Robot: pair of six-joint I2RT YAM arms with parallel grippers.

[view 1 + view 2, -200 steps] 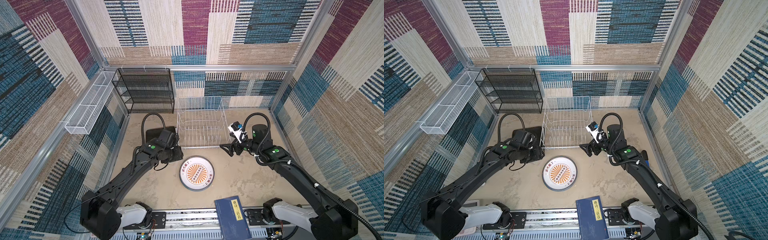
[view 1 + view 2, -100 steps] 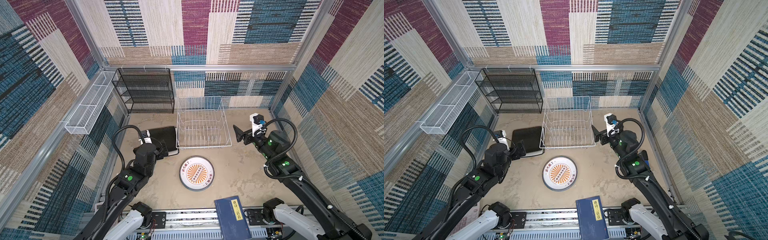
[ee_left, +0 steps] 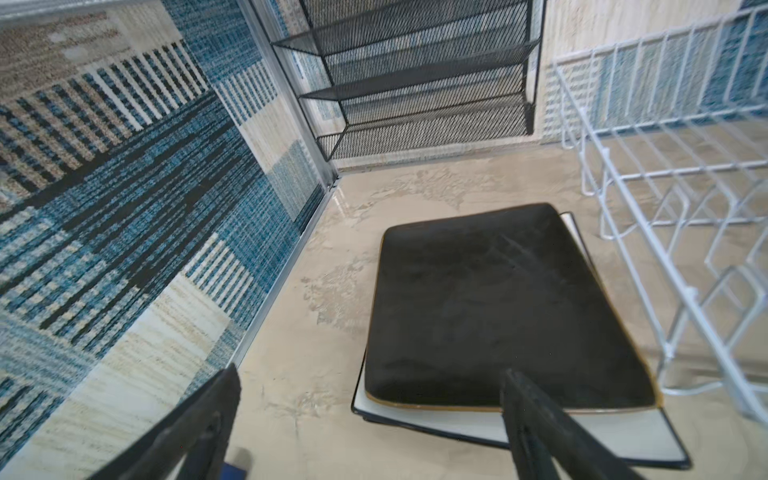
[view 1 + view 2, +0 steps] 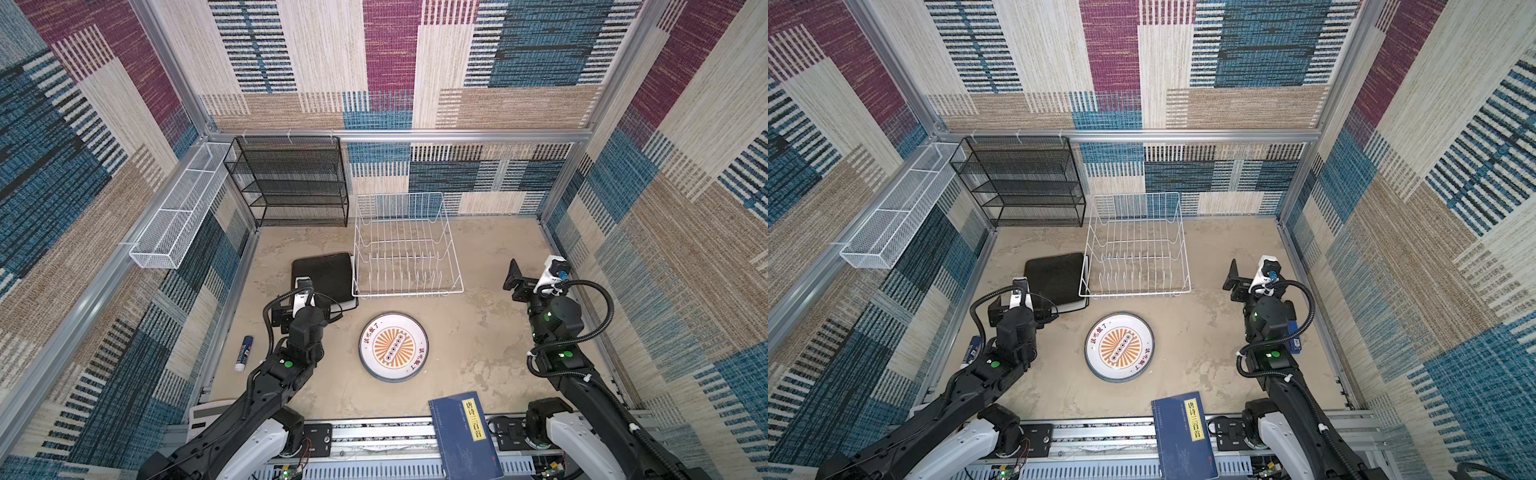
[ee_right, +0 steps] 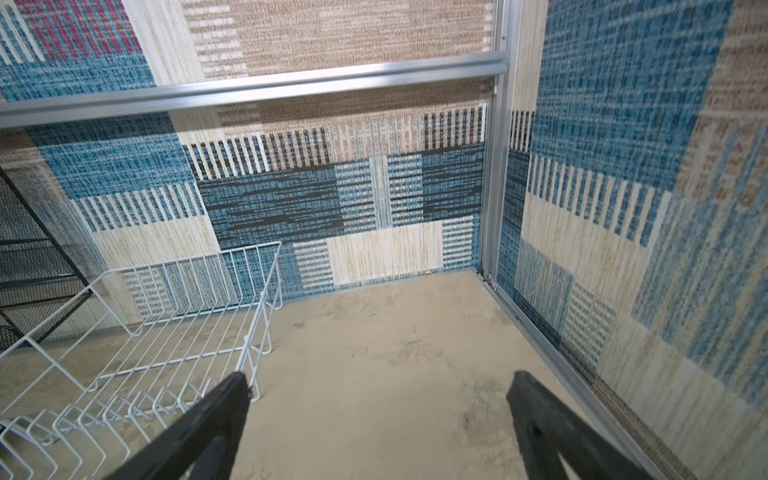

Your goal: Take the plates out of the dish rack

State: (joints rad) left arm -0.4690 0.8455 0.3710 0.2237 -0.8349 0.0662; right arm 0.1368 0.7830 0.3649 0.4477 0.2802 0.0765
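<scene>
Top views: plates lie outside the rack

Both top views show the dish rack at the back of the worktop. Just beside it on the left, the black square plate lies on a white square plate. A round sunburst plate lies in front of the rack. The left gripper hangs over the stack's near edge, jaws wide, holding nothing. The right gripper is over bare worktop, jaws wide.

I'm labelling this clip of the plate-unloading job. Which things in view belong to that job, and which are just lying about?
Belong to the job:
- dish rack, no plates in it
- black square plate
- white square plate under it
- round sunburst plate

Just lying about:
- black mesh shelf unit
- white mesh trough
- blue book
- blue-and-white tube
</scene>
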